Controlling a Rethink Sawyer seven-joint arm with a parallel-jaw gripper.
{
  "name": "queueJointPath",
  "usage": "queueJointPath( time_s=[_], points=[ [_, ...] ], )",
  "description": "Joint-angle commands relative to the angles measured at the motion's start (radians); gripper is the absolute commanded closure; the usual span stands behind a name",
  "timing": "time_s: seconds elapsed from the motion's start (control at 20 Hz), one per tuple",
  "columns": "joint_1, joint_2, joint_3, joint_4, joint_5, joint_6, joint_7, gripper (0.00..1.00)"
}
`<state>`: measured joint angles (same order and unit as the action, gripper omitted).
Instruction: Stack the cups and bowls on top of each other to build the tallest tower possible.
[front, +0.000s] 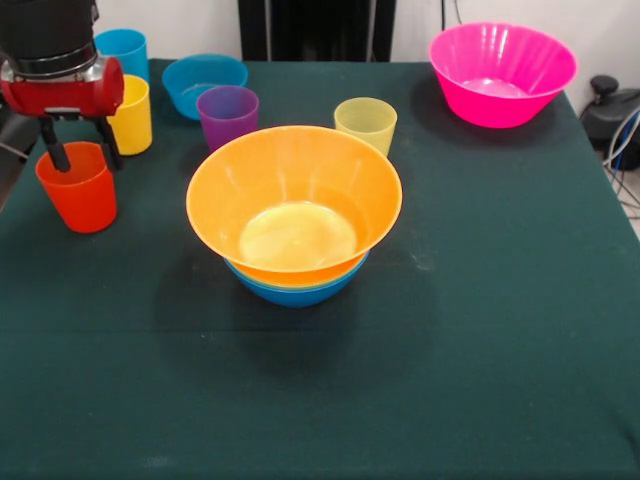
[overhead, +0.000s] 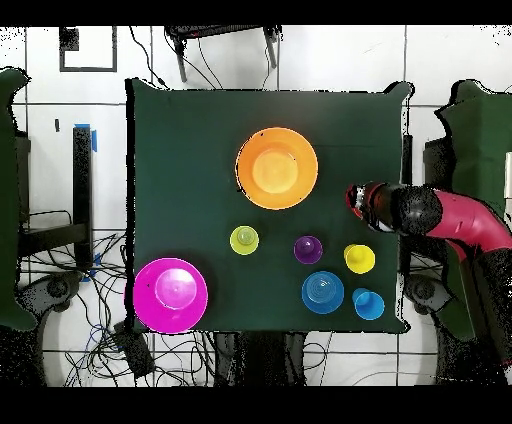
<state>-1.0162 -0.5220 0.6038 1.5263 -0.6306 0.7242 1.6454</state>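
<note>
So the gripper (front: 78, 150) sits over the orange cup (front: 78, 188), fingers spread, one inside the rim and one outside, far left of the orange bowl (front: 294, 205). That bowl nests in a blue bowl (front: 295, 291); the pink bowl (front: 502, 73) is behind-right.

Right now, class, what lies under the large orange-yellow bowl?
A blue bowl sits under the orange-yellow bowl, which is nested into it. Only the blue bowl's rim and lower wall show in the front view; its inside is covered. From overhead it is hidden entirely.
</note>
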Motion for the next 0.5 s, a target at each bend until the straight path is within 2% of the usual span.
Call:
queueJointPath(
  time_s=[0.05, 0.5],
  points=[
    [0.054, 0.023, -0.079, 0.075, -0.056, -0.065, 0.036, 0.0],
    [0.11, -0.006, -0.13, 0.121, -0.063, -0.122, 0.088, 0.0]
  ],
)
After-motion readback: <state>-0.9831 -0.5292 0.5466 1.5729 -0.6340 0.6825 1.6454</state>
